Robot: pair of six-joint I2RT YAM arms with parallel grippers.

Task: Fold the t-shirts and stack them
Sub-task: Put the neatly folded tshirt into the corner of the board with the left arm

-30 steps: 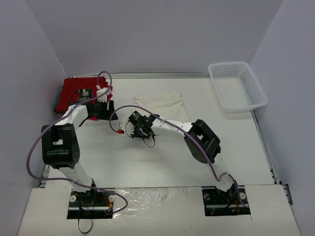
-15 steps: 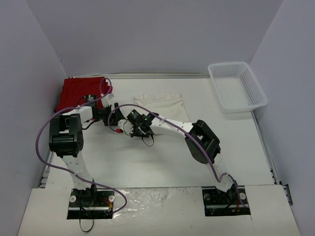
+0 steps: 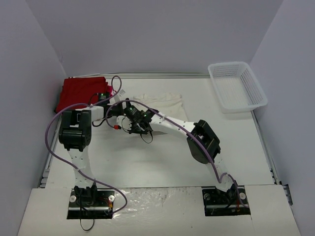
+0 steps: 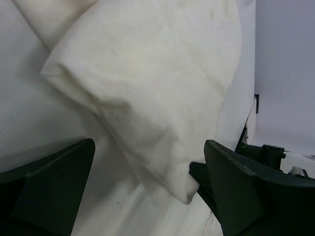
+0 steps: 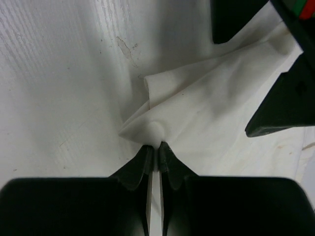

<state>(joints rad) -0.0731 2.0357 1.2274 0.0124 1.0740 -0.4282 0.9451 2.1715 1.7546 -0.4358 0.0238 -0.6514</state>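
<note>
A corner of the cream t-shirt (image 4: 147, 73) is straddled by the wide-open left jaws; a fold is pinched by the closed right jaws.

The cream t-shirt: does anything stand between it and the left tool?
Nothing visible does. The left tool is open, and a folded edge of the cream t-shirt shows right in the gap between its fingers. The right tool, shut on the same shirt's corner, is close beside it.

On the table (image 3: 162, 157), the folded t-shirt stack (image 3: 81, 91) lies at upper left and the mesh basket (image 3: 236, 86) at upper right. The spread t-shirt (image 3: 160, 102) lies between them at upper centre, nearer the stack.
</note>
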